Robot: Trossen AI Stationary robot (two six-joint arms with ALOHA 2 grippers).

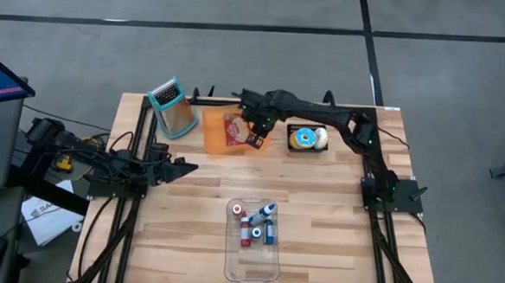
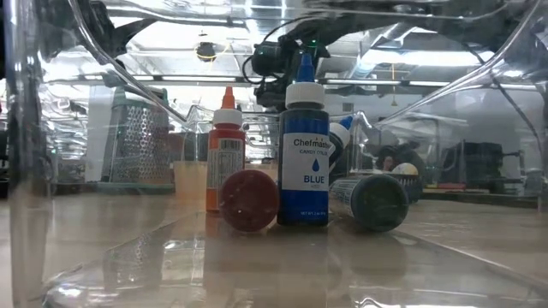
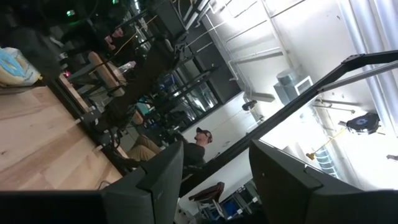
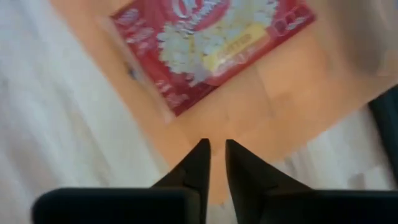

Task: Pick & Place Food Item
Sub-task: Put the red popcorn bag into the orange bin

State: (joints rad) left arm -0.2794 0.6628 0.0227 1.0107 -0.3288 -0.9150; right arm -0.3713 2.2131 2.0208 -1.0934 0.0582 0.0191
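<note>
Two arms share the bench: at its left edge the left gripper waits spread and empty. Near the far edge, the red popcorn packet lies on an orange tray; the right gripper is nearly pressed together beside it, pinching nothing, so it may shut empty or drag the tray.

Evenly lit from above on the table — glare through the clear bin, motion-blurred over the popcorn bag.
</note>
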